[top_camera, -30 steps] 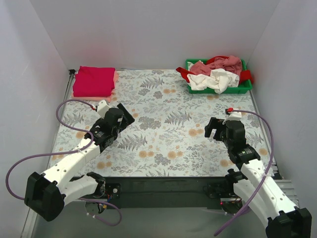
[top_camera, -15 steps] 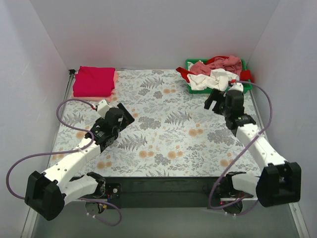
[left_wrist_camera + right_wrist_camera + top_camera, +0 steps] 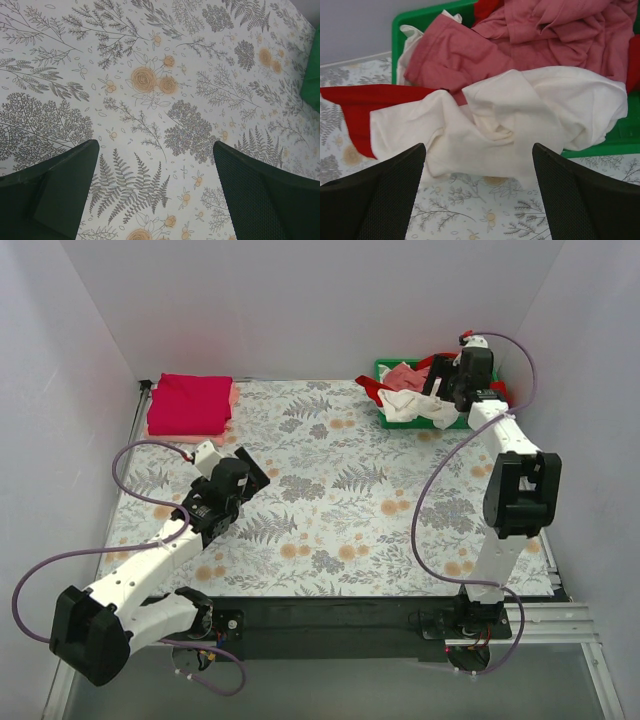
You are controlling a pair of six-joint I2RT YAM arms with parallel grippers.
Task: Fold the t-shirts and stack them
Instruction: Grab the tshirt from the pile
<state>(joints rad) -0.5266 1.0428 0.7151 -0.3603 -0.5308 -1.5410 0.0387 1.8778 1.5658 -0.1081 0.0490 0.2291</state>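
Nearest me, the left gripper [image 3: 155,160] hangs over the floral table cover [image 3: 330,510] on the left side, its fingers spread wide with only printed ferns between them; it holds nothing. The middle of the cover lies bare from there to the back wall, and I judge that the best room for spreading a shirt flat.

At the far left corner a crimson tee [image 3: 188,403] sits folded square on a pale pink tee [image 3: 234,400], so 2 look done and stacked. The stack sits close to the left wall, leaving little side room there.

At the far right corner the right arm is stretched long, and the right gripper [image 3: 477,165] hovers with fingers parted above the white tee [image 3: 510,120], gripping nothing. That shirt lies crumpled over the near rim of the green tray [image 3: 600,145], with a dusty pink tee [image 3: 470,50] behind and a red tee [image 3: 365,100] trailing onto the cover. At least 3 remain, and the right wall is near.
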